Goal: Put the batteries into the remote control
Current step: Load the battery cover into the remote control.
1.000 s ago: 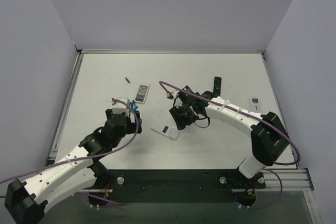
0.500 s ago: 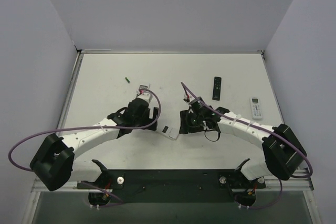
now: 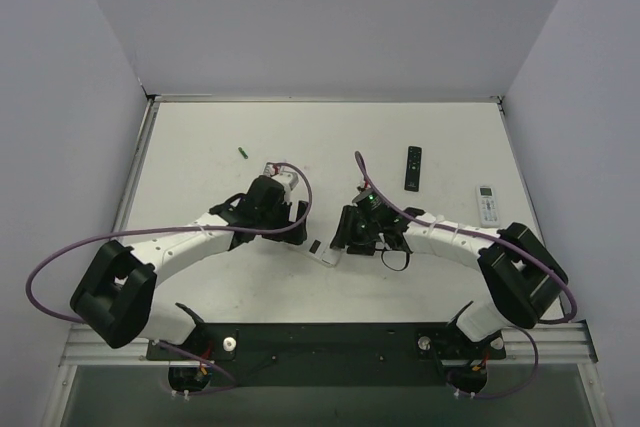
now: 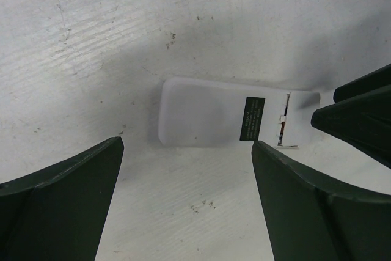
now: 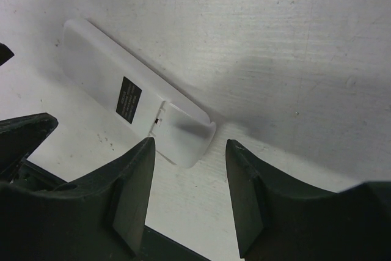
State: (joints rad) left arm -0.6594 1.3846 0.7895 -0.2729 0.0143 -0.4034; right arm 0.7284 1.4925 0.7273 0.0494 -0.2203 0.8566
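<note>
The remote control (image 3: 323,250) lies face down mid-table, its white back bearing a small dark label (image 4: 252,126). Its end cover (image 4: 300,118) sits slightly ajar. It also shows in the right wrist view (image 5: 116,87). My left gripper (image 3: 296,231) is open and empty, with the remote's left end just ahead of it (image 4: 186,203). My right gripper (image 3: 342,239) is open and empty, its jaws just short of the remote's cover end (image 5: 189,194). One green battery (image 3: 242,152) lies far left at the back. No other batteries show.
A slim black remote (image 3: 413,167) lies at the back right. A white remote with a grey face (image 3: 487,204) lies at the far right. The right gripper's dark fingers (image 4: 360,114) intrude at the right edge of the left wrist view.
My left arm has moved down and right, bringing its gripper beside the remote. My right gripper has moved down and left to the remote's other end.
</note>
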